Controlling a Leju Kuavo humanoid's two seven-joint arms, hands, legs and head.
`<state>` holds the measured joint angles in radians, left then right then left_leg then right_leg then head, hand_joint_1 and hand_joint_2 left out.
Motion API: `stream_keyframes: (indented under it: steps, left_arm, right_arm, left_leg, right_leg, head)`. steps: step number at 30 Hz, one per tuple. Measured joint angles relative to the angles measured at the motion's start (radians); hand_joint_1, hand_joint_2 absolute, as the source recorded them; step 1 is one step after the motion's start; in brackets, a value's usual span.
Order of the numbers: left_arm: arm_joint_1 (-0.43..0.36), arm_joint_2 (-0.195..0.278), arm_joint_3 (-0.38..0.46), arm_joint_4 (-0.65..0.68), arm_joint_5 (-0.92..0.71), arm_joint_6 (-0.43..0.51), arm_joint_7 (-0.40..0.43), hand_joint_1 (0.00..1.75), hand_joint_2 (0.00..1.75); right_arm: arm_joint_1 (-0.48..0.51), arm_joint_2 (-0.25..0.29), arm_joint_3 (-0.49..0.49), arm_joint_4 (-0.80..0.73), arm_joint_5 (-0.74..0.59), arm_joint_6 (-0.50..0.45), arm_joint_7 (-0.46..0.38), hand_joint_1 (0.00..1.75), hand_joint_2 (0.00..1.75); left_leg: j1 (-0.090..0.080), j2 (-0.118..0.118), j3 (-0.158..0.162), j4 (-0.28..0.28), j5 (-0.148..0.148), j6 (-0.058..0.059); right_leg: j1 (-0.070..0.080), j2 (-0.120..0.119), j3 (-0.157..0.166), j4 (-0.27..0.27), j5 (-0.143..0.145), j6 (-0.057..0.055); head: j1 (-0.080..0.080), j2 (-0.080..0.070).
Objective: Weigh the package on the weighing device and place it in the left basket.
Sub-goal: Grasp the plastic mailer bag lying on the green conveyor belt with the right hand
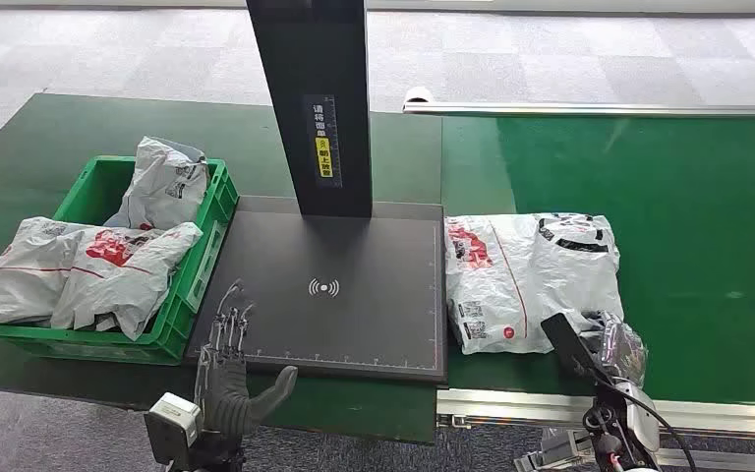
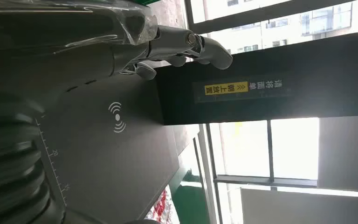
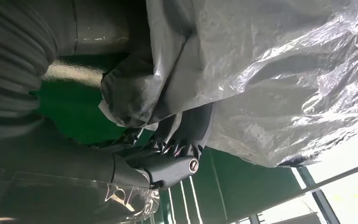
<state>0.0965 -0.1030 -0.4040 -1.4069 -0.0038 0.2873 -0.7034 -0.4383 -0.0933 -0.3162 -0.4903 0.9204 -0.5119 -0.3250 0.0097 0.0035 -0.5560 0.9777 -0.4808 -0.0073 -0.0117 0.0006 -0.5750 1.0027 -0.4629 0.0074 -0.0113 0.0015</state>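
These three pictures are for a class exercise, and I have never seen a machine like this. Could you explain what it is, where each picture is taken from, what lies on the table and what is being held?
It is a humanoid robot with two arms ending in many-fingered hands. The wide picture is from a camera high on its body, looking down at a green table. The other two come from cameras at its wrists, so they look turned on their side.

In the middle lies a black weighing device with a dark upright post. To its left stands a green basket already holding grey packages. To its right lies another grey package.

The left hand is open above the device's near edge and holds nothing. The right hand is at that package's near edge; its wrist picture shows the fingers closing around the plastic.
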Motion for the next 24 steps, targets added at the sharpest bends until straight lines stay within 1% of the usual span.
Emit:
stream_keyframes:
  steps: [3, 6, 9, 11, 13, 17, 21, 24]
  left_arm:
    - [-0.004, -0.001, 0.0, 0.0, -0.004, -0.005, 0.0, 0.0, 1.75]
    - [-0.009, -0.004, 0.001, 0.0, -0.012, -0.01, 0.0, 0.0, 1.75]
    - [-0.011, -0.007, 0.002, -0.005, -0.028, -0.01, 0.0, 0.0, 1.75]
    - [-0.012, -0.008, 0.005, -0.008, -0.043, -0.003, 0.0, 0.0, 1.75]
    - [-0.014, -0.008, 0.014, -0.011, -0.059, 0.004, 0.0, 0.0, 1.75]
    - [-0.016, -0.008, 0.048, -0.034, -0.074, 0.016, 0.0, 0.0, 1.75]
    - [-0.013, -0.008, 0.085, -0.075, -0.086, 0.032, 0.0, 0.0, 1.75]
    - [-0.011, -0.008, 0.107, -0.107, -0.096, 0.045, 0.0, 0.0, 1.75]
  right_arm:
    - [-0.006, 0.0, 0.0, 0.011, -0.005, 0.0, -0.01, 1.75, 1.75]
    - [-0.013, 0.0, 0.0, 0.022, -0.015, -0.005, -0.038, 1.75, 1.75]
    - [-0.016, 0.005, -0.001, 0.017, -0.051, -0.001, -0.095, 1.75, 1.75]
    - [-0.01, 0.015, 0.0, -0.017, -0.098, 0.024, -0.143, 1.75, 1.75]
    - [0.011, 0.031, 0.009, -0.104, -0.152, 0.064, -0.175, 1.75, 1.75]
    - [0.078, 0.063, 0.08, -0.392, -0.222, 0.117, -0.17, 1.75, 1.75]
    - [0.119, 0.073, 0.188, -0.667, -0.247, 0.114, -0.148, 1.75, 1.75]
    - [0.123, 0.072, 0.259, -0.815, -0.263, 0.101, -0.144, 1.75, 1.75]
  left_leg:
    - [0.0, 0.0, 0.0, 0.0, 0.0, 0.0]
    - [0.0, 0.0, 0.0, 0.0, 0.0, 0.0]
    - [0.0, 0.0, -0.001, 0.0, 0.0, 0.0]
    - [0.0, 0.0, -0.001, 0.0, 0.0, 0.0]
    - [0.0, 0.0, -0.001, 0.0, 0.0, 0.0]
    - [0.0, 0.0, -0.001, 0.0, 0.0, 0.0]
    - [0.0, 0.001, -0.002, 0.0, 0.0, 0.0]
    - [0.0, 0.001, -0.002, 0.0, 0.0, 0.0]
  right_leg:
    - [0.0, 0.0, 0.0, 0.0, 0.0, 0.0]
    - [0.0, 0.0, 0.0, 0.0, 0.0, 0.0]
    - [0.0, 0.0, 0.0, 0.0, 0.0, 0.0]
    - [0.0, 0.0, 0.0, 0.0, 0.0, 0.0]
    - [0.0, 0.0, 0.0, 0.0, 0.0, 0.0]
    - [0.0, 0.0, -0.001, 0.0, 0.0, 0.0]
    - [0.001, 0.0, -0.002, 0.0, 0.0, 0.0]
    - [0.001, 0.0, -0.002, 0.0, 0.0, 0.0]
  head:
    - [0.0, 0.0]
    - [0.0, 0.0]
    - [0.0, 0.0]
    - [0.0, 0.0]
    - [0.0, 0.0]
    - [0.0, 0.0]
    - [0.0, 0.0]
    - [0.0, 0.0]
